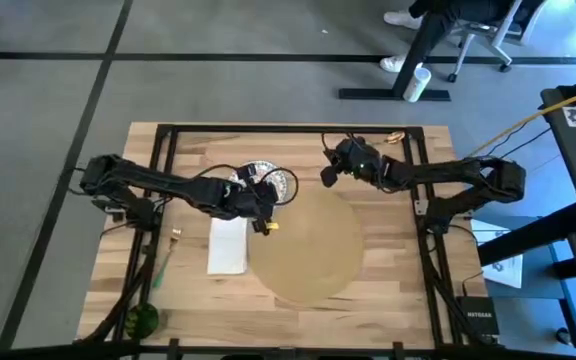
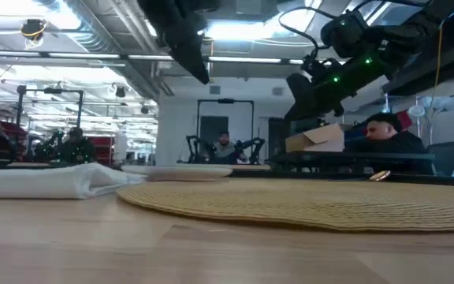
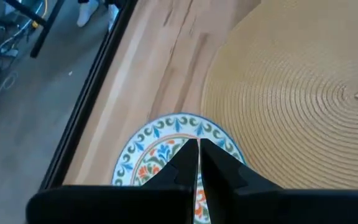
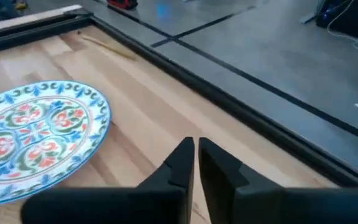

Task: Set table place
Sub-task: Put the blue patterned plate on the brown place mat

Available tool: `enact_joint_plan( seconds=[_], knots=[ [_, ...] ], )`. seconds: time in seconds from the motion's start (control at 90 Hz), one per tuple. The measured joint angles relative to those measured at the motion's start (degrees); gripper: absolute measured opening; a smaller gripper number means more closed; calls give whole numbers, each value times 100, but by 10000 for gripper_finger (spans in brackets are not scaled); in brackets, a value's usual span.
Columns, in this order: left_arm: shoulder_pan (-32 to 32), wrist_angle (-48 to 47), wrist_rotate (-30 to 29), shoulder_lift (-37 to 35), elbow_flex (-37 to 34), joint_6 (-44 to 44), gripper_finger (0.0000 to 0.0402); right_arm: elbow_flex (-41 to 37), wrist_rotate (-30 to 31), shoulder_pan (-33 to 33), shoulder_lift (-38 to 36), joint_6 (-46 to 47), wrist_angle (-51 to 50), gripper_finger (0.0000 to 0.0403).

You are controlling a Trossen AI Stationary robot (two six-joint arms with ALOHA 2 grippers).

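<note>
A robotics lab: exposed ceiling ducts point(image 2: 93, 31), other arm rigs point(image 2: 247, 148), seated people point(image 2: 388, 134) behind.

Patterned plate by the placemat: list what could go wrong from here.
1. The left gripper hangs over the patterned plate with fingers nearly shut; descending like this, it would probably press on the plate rather than grip the rim.
2. The plate sits right at the placemat's edge, so a sliding move might catch it or rumple it.
3. The right gripper hovers close by, so both arms reaching in could collide.
</note>
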Motion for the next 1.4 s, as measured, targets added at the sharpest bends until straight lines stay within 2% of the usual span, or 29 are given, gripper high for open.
enact_joint_plan(
  seconds=[0.156,0.444,0.611,0.744,0.911,1.133,1.289,1.4],
  knots=[
    [40,-23,0,2,7,-57,0,0,-191,0,0,1,-80,5],
    [466,-625,5,0,-315,-772,0,0,-1729,0,0,2,-6,5],
    [800,-567,505,2,-681,-906,0,0,-1872,2,2,27,-82,5],
    [942,-157,730,-62,-965,-921,0,0,-1878,2,2,57,-205,5],
    [1142,737,1414,-299,-1336,-876,0,2,-1886,2,2,61,-303,5],
    [1495,2006,2404,-768,-2095,-824,0,2,-2188,4,4,76,-416,5],
    [1735,3676,3217,-1204,-3020,-1081,0,4,-2290,2,86,74,-501,9],
    [1939,4755,3627,-1443,-3720,-1544,0,4,-2380,4,277,98,-476,34]
  ],
)
